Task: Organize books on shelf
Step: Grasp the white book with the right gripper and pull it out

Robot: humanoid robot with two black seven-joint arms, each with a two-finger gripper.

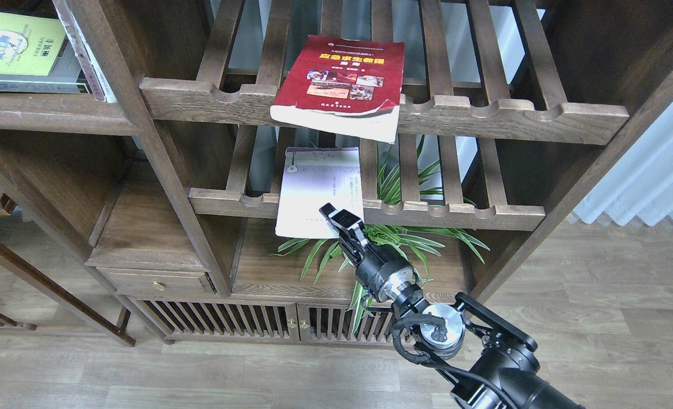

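Note:
The pale lavender-white book (pixel 316 187) lies flat on the lower slatted rack (pixel 456 216), its front end hanging over the rail. My right gripper (pixel 336 220) rests on that book's front right corner; one dark finger lies on the cover and the other is hidden. The dark red book (pixel 342 79) lies on the upper slatted rack (pixel 484 113), overhanging its rail. The yellow-green and black book (pixel 21 48) lies on the solid flat shelf (pixel 41 113) at the upper left. My left gripper is out of view.
A spider plant (pixel 393 238) in a white pot stands under the lower rack, right behind my right wrist. A slanted wooden upright (pixel 160 170) separates the racks from the left compartments. A cabinet with slatted doors (pixel 228 324) is below. A white curtain (pixel 655 170) hangs at the right.

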